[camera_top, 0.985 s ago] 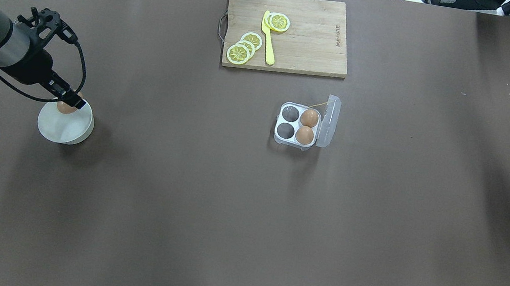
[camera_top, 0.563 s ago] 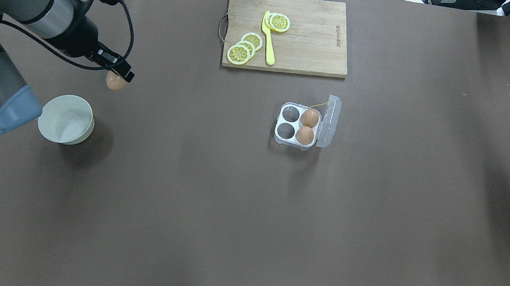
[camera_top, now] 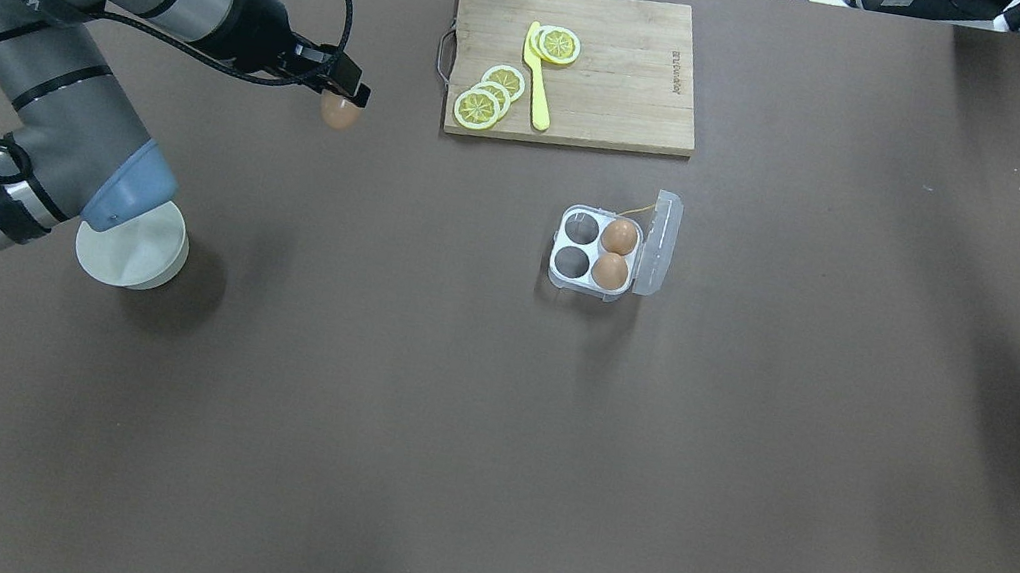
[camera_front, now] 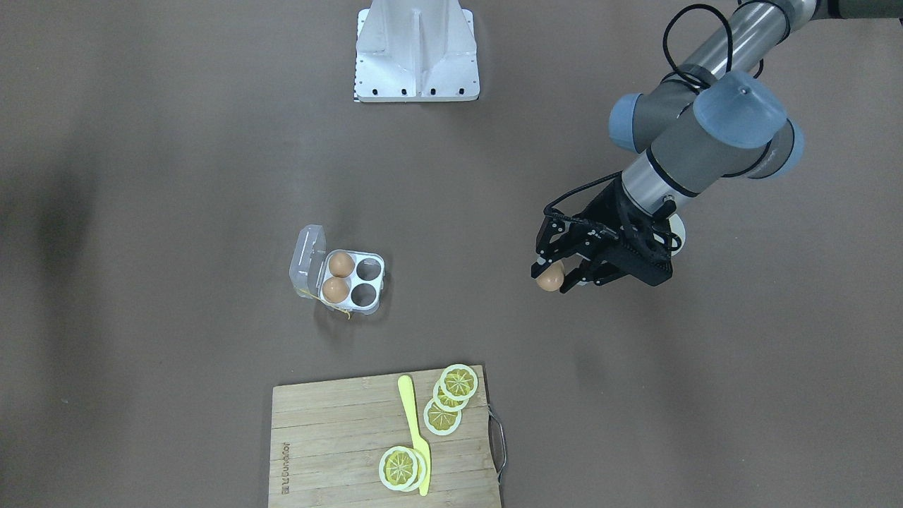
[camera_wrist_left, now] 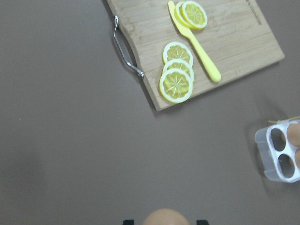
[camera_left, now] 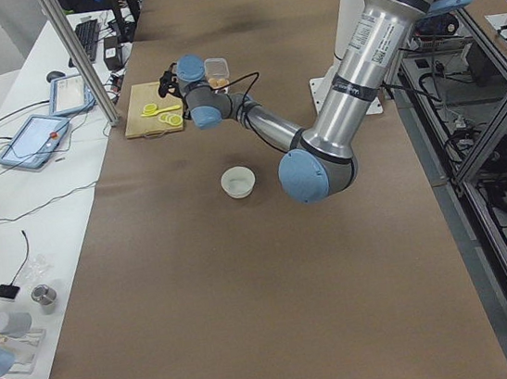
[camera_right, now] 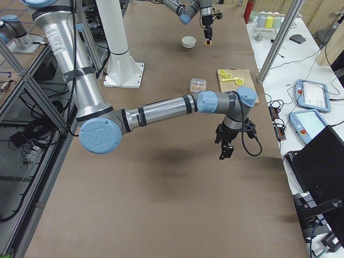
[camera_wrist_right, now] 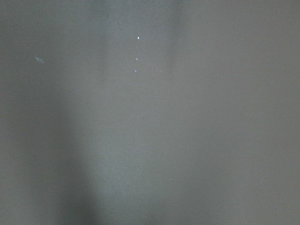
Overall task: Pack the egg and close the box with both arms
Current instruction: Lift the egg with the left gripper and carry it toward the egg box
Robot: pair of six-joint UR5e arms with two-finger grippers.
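My left gripper is shut on a tan-brown egg and holds it above the table, left of the cutting board. It also shows in the front-facing view with the egg. In the left wrist view the egg sits at the bottom edge. The clear egg box stands open mid-table, lid hinged to the right. Two brown eggs fill its right cells; the two left cells are empty. My right gripper hangs far right, above bare table; it is open.
A white round bowl stands at the left, partly under my left arm's elbow. A wooden cutting board at the back holds lemon slices and a yellow knife. The white robot base is at the near edge.
My left gripper has lifted the egg out of the white bowl and carried it up, back and to the right, toward the cutting board. The box has not moved.
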